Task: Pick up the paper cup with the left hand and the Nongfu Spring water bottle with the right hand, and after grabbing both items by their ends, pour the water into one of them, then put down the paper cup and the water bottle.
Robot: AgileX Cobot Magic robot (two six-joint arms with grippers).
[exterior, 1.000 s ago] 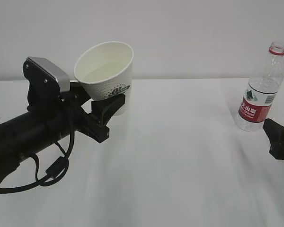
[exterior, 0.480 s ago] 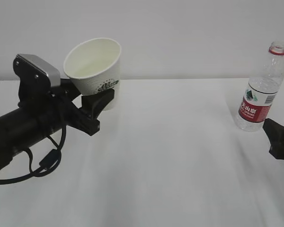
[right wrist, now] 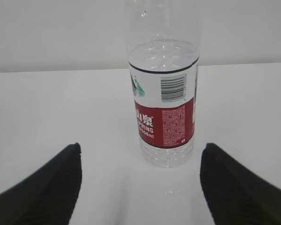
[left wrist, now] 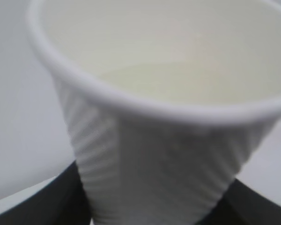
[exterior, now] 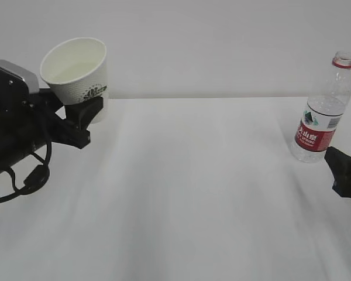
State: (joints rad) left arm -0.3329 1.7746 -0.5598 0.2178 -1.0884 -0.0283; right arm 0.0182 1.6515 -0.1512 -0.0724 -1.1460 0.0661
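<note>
Here the paper cup (exterior: 76, 73) is held off the table (exterior: 193, 193) at the far left, tilted, clamped low on its wall by the left gripper (exterior: 85, 114). The Nongfu Spring water bottle (exterior: 323, 111) stands upright at the far right; the right gripper (right wrist: 138, 180) gapes wide just before it, not touching.

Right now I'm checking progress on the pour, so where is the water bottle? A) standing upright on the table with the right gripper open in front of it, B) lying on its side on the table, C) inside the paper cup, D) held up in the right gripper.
A: the water bottle stands upright on the table, and the right gripper has its jaws spread, clear of it.
</note>
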